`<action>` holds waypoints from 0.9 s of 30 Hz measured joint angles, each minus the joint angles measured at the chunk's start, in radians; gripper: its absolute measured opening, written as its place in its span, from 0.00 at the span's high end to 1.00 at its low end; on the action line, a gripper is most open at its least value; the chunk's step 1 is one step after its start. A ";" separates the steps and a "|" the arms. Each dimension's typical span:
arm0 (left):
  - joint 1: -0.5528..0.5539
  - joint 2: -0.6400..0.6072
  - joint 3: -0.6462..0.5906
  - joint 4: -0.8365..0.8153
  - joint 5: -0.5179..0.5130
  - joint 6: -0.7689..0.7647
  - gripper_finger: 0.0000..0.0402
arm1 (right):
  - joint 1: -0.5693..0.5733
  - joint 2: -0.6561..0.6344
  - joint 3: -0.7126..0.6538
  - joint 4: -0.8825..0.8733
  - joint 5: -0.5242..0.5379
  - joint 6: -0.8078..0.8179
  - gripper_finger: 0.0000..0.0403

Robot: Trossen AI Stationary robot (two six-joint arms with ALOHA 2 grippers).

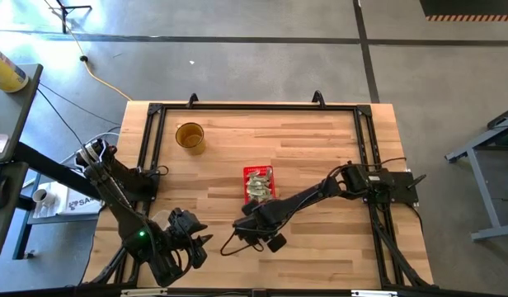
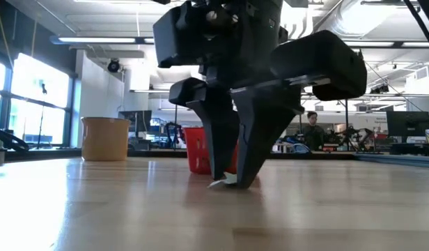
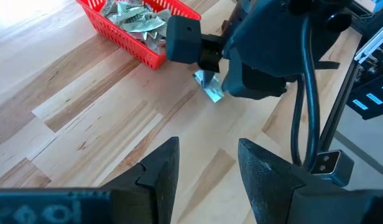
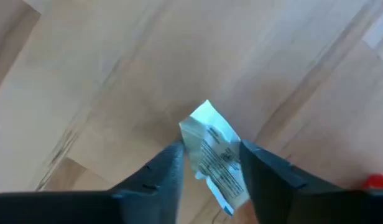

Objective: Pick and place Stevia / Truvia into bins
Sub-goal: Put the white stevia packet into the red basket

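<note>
Stevia sachets are what we look at, and one sachet [image 4: 213, 155] stands out: it is a small flat paper packet, white with pale green, with fine dark print on its face, and it looks a little crumpled at one end. We see it between the two dark fingers of the right gripper [image 4: 210, 165], which are closing around it but do not grip it yet. In the low view the same sachet [image 2: 225, 181] shows as a pale scrap at the fingertips, touching or almost touching the wooden table [image 1: 320, 157]; we cannot tell which.

Going from left to right in the high view, we first meet the left gripper [image 1: 200, 242], which hangs near the front left corner of the table. Its fingers [image 3: 160, 171] are spread apart with nothing between them. Farther back on the left stands a round amber cup [image 1: 190, 136].

Near the middle of the table is the red basket [image 1: 259, 183] with meshed sides. It holds many more sachets [image 3: 132, 15], pale green and white, lying in a loose heap. The right gripper [image 1: 252, 224] is just in front of this basket, close to its near end, and the right arm [image 1: 320, 194] stretches from there toward the right edge of the table.
</note>
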 joint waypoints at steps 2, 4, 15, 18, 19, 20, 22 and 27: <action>0.000 0.000 0.000 0.000 0.000 0.000 0.50 | -0.001 0.000 -0.009 0.006 0.022 0.000 0.71; 0.000 0.000 0.000 0.000 0.000 0.000 0.50 | -0.003 -0.003 -0.026 0.009 0.034 0.000 0.78; 0.000 0.000 0.000 0.003 0.000 0.000 0.50 | 0.027 -0.018 -0.001 -0.085 0.014 0.154 0.98; 0.000 0.000 0.000 0.002 0.001 0.000 0.50 | 0.041 -0.079 0.031 -0.104 0.046 0.225 0.99; 0.000 0.000 0.000 0.000 0.000 0.000 0.50 | 0.045 -0.108 0.038 -0.104 0.073 0.249 0.99; 0.000 -0.001 0.000 0.000 0.001 0.000 0.50 | 0.048 -0.134 0.038 -0.106 0.105 0.268 0.99; 0.000 -0.001 0.000 0.000 0.000 0.000 0.50 | 0.041 -0.182 0.038 -0.122 0.185 0.290 0.99; 0.000 -0.001 0.000 0.001 -0.022 0.000 0.50 | -0.072 -0.228 0.038 -0.152 0.292 0.293 0.99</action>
